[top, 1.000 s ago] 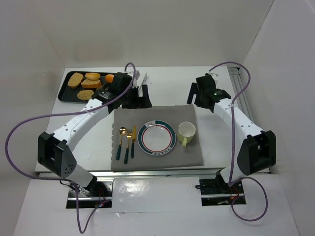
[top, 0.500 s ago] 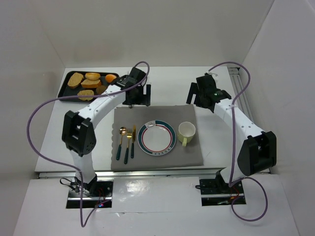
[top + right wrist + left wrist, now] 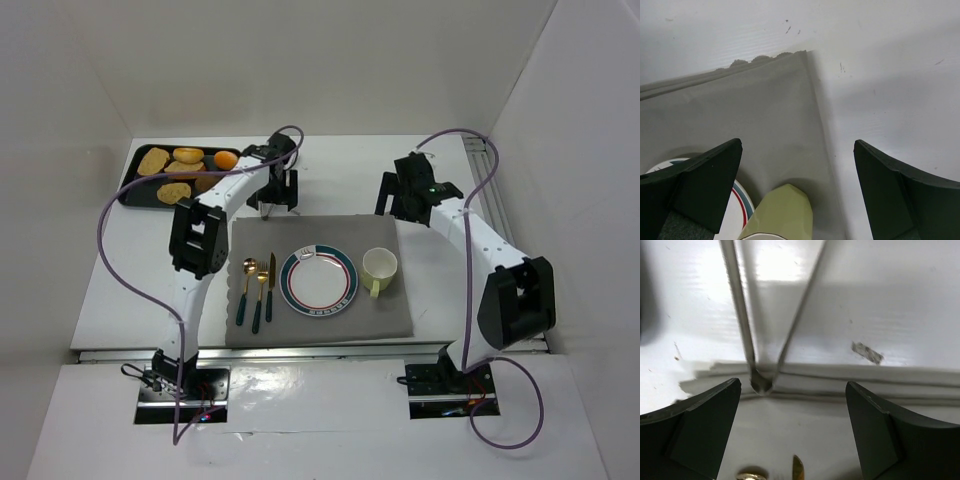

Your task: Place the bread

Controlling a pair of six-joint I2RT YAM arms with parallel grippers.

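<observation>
Over the last 1 second your left arm has folded in from its wide leftward reach and now stands nearly upright. Its wrist has turned while the left gripper has moved down and across to its spot just past the far edge of the placemat. It has not picked up any bread, so the task looks barely begun. The wrist view shows its 2 fingers spread wide and empty above the closed end of a pair of metal tongs lying on the table, which is probably what you are lining up on. The bread lies in several slices on the black tray at the far left, beside the gripper and apart from it. Your right gripper is likewise released, hovering beyond the cup.
</observation>
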